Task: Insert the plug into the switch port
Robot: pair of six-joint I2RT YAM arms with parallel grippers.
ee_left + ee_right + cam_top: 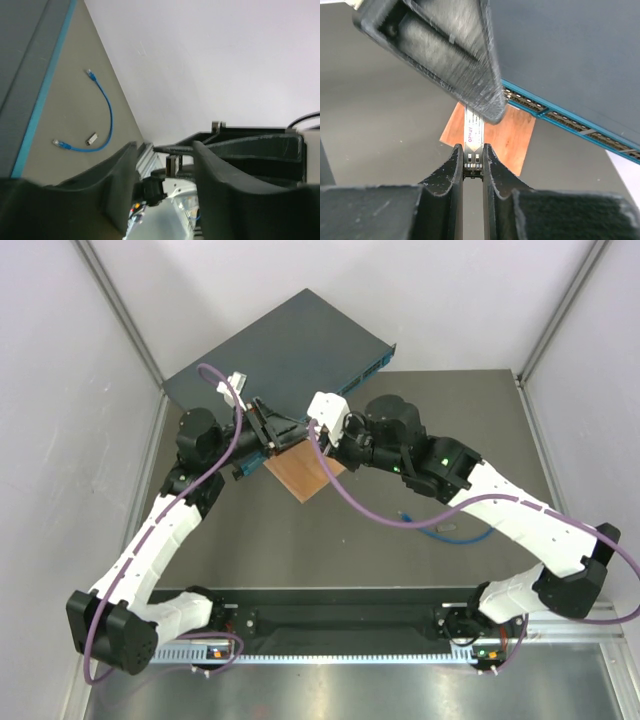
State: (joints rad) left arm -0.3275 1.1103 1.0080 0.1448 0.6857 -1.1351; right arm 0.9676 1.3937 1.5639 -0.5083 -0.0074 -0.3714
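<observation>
The switch point(285, 350) is a flat dark teal box at the back left; its blue socket face point(547, 109) shows in the right wrist view, and its edge point(42, 95) in the left wrist view. The thin blue cable point(445, 531) lies loose on the table to the right, with a clear-tipped plug point(90, 74) at one end and another plug point(59, 144) at the other. My right gripper point(473, 162) is shut on a small grey metal module point(473, 131), above the wooden square. My left gripper point(167, 195) is open around the module's far end point(172, 164).
An orange-brown wooden square point(305, 473) lies in front of the switch, under both grippers point(285, 430). A tiny grey metal piece point(91, 139) lies beside the blue cable. Purple robot cables point(370, 508) hang over the table. Grey walls enclose the table on the left and right.
</observation>
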